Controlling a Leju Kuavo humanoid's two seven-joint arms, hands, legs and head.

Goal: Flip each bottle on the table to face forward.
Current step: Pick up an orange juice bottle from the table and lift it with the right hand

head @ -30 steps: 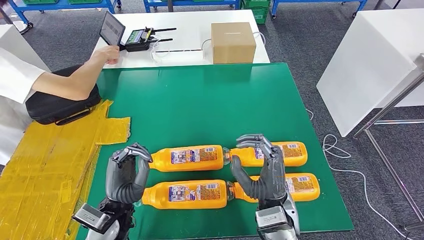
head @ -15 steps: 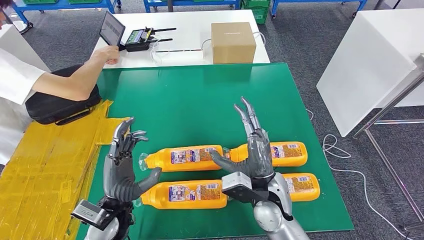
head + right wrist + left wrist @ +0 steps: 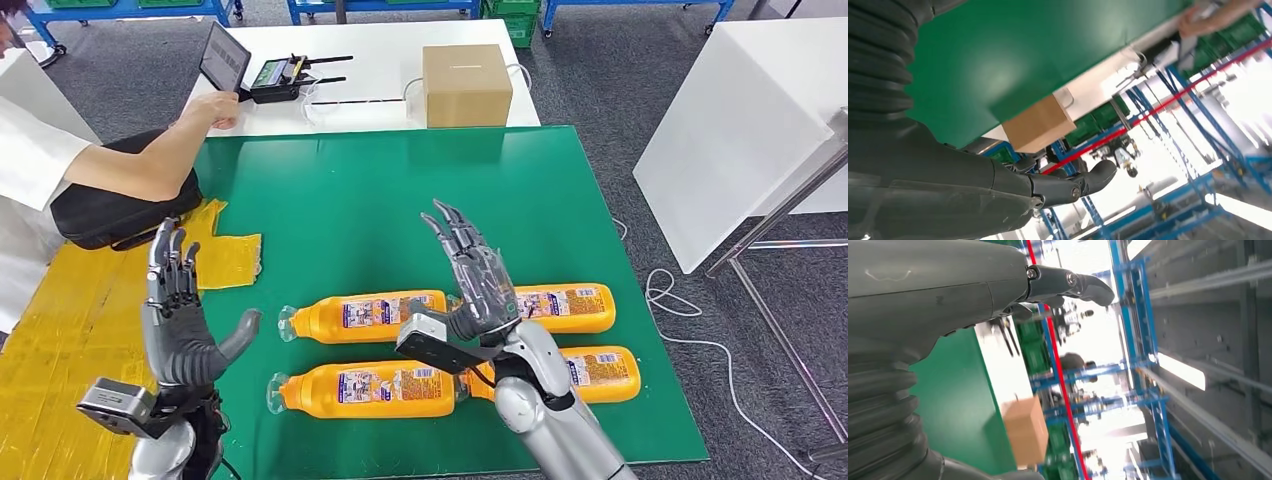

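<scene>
1. The left hand [image 3: 178,325] is raised upright on the left, fingers extended and held apart, thumb spread out to the side; nothing is held.
2. The right hand [image 3: 472,278] is lifted and tilted forward, fingers stretched and splayed, nothing gripped.

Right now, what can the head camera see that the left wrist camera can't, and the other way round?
Seen from the head: four orange bottles lying on the green mat, the yellow sheet, a person's arm, and the right hand raised open over the bottles. Seen from the left wrist: blue shelving and a red rail in the background. Shared: the green mat, the cardboard box, and the left hand, fingers spread, holding nothing.
</scene>
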